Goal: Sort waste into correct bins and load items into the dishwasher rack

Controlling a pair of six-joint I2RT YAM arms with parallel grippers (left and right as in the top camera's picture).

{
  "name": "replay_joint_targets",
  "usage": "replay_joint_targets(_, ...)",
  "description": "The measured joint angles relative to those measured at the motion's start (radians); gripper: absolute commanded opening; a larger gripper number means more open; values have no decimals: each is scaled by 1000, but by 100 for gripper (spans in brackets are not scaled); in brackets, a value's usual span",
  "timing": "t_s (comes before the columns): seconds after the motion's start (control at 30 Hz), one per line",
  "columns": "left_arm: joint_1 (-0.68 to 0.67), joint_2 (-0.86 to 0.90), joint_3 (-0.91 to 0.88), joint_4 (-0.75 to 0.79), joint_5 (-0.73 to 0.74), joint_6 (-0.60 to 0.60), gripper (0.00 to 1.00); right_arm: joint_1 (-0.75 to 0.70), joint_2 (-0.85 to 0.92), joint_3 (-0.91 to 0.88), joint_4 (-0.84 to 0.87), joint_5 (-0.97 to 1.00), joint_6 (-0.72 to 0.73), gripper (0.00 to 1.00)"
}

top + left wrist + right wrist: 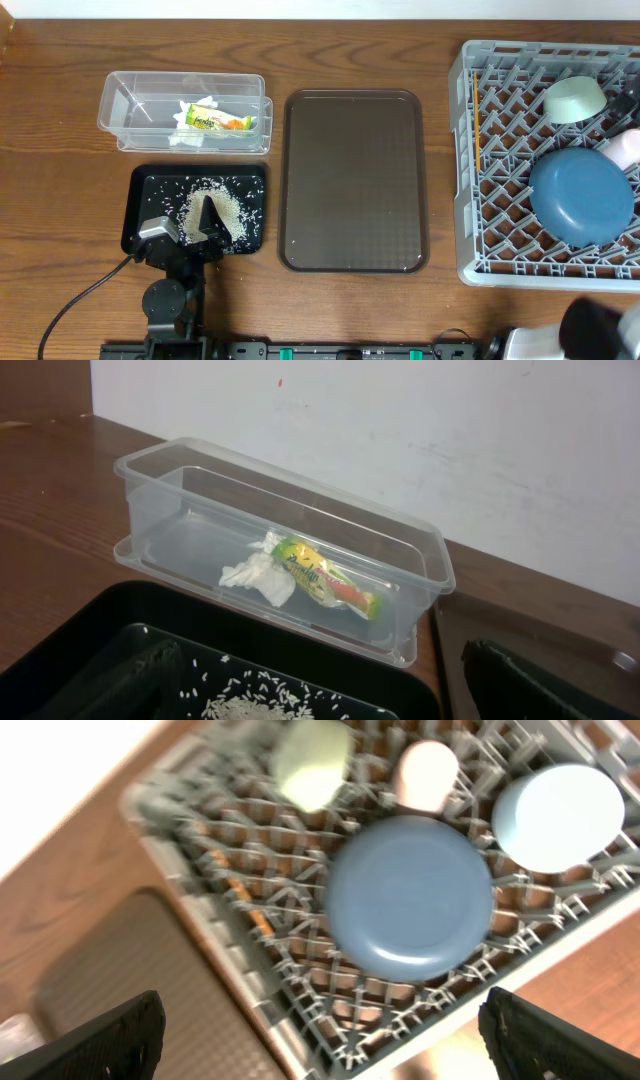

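My left gripper point(205, 222) is open and empty, low over the black tray point(145, 190) that holds loose white rice point(212, 205). The left wrist view shows the rice point(260, 705) between my fingers point(330, 700). Behind it, the clear tub point(420, 565) holds the yellow-green wrapper point(325, 575) and the white tissue point(258, 575). My right gripper point(325, 1050) is open and empty above the near edge of the grey rack point(300, 1040). The rack holds the dark-blue bowl point(410, 895), mint bowl point(312, 765), pink cup point(427, 770), light-blue bowl point(558, 815) and chopstick point(477, 135).
The brown serving tray point(352, 180) lies between the black tray and the rack point(470, 260). The clear tub point(125, 105) stands at the back left. My right arm point(600, 325) is at the front right corner. A cable point(85, 295) runs along the table front left.
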Motion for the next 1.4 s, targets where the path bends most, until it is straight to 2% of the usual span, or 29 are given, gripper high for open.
replay_joint_targets(0.27, 0, 0, 0, -1, 0, 0, 91, 150, -185, 0, 42, 39, 0, 99)
replay_joint_targets(0.43, 0, 0, 1, -1, 0, 0, 91, 283, -311, -11, 157, 51, 0, 99)
replay_joint_targets(0.53, 0, 0, 1, -1, 0, 0, 91, 345, -406, -81, 228, 57, 0, 99)
replay_joint_targets(0.67, 0, 0, 2, -3, 0, 0, 91, 367, -561, -284, 337, 68, -1, 99)
replay_joint_targets(1.0, 0, 0, 4, -7, 0, 0, 91, 367, -902, -928, 540, 74, 13, 99)
replay_joint_targets(1.4, 0, 0, 6, -8, 0, 0, 91, 379, -1324, -1608, 1126, 74, -23, 99)
